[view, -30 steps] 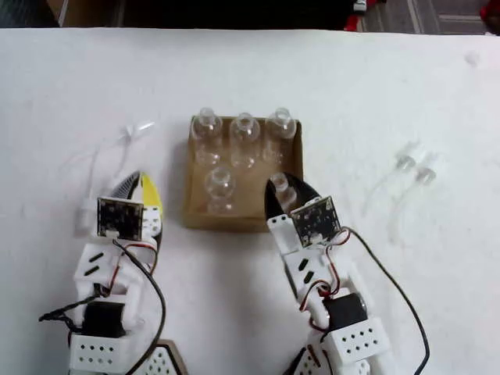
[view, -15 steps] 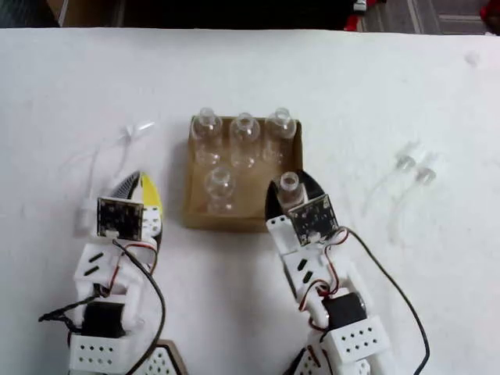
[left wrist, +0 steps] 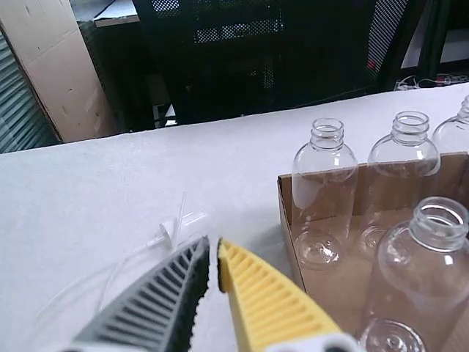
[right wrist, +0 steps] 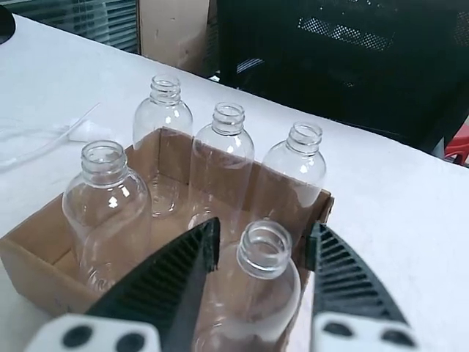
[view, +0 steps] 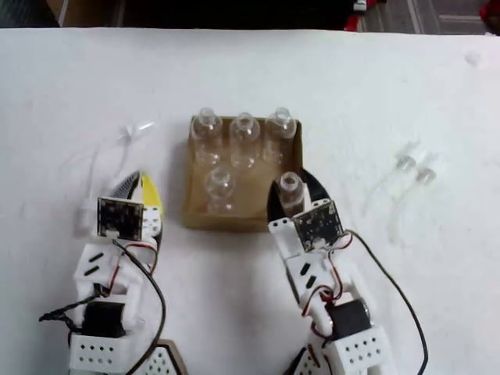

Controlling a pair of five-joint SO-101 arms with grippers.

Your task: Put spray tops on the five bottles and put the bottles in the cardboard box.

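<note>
Here, right tool (right wrist: 264,233) stands open around a bottle (right wrist: 258,292); left tool (left wrist: 212,246) closed.

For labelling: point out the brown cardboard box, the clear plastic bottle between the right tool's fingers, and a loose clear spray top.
brown cardboard box (view: 226,222), high view, front wall.
clear plastic bottle (right wrist: 264,255), right wrist view, neck.
clear spray top (view: 405,162), high view, head.

Bottles (view: 244,133) stand in the box (view: 191,212), spray tops (view: 414,166) beside.
</note>
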